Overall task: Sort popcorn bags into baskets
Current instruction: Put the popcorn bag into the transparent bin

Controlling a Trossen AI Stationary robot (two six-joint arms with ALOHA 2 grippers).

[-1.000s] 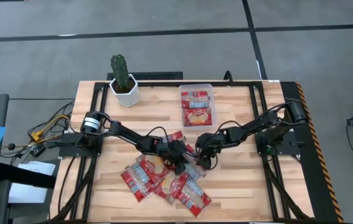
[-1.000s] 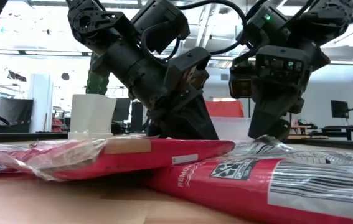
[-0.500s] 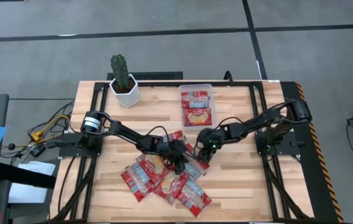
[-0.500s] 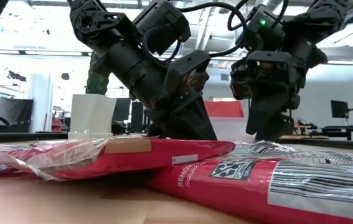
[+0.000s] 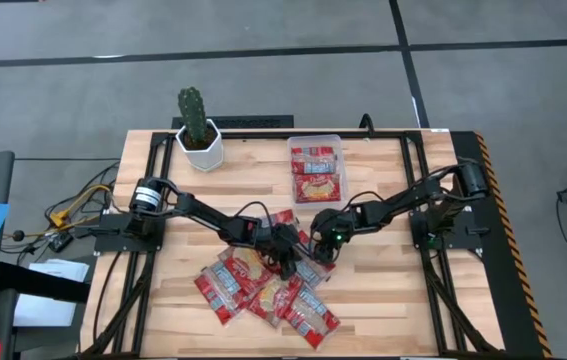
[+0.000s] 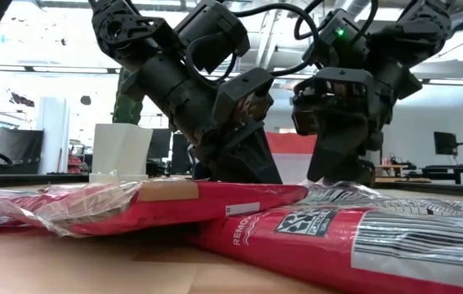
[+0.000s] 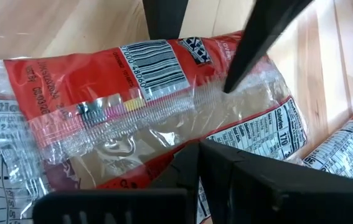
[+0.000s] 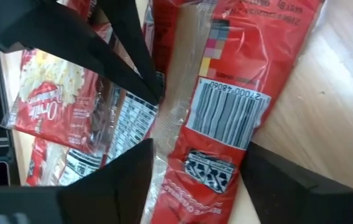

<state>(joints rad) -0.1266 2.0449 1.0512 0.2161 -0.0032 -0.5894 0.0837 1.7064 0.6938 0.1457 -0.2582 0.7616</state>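
Several red popcorn bags point(image 5: 263, 288) lie in an overlapping pile on the wooden table's near middle. The clear tray point(image 5: 339, 140) at the far middle holds two more bags point(image 5: 316, 172). My left gripper point(image 5: 285, 254) points down at the pile's far edge, shut on one bag point(image 7: 151, 106) that shows its barcode and clear seam. My right gripper point(image 5: 321, 248) is open just right of it. Its fingers point(image 8: 126, 177) stand on either side of the same bag point(image 8: 226, 106); I cannot tell whether they touch it. My left gripper comes slanting down from the table's left onto the bag's long edge point(image 7: 164, 177), beside the clear seam. Its own fingers hide the place of contact. The bag lies flat on the pile and the table.
A white pot with a cactus point(image 5: 200, 140) stands at the far left. Black frame rails point(image 5: 423, 280) run along the table's left and right sides. Bare wood shows at the near right point(image 5: 383, 310).
My right gripper has gone a little toward the table's left and down, closer to my left gripper, and now stands over the barcode bag. The bags have not moved.
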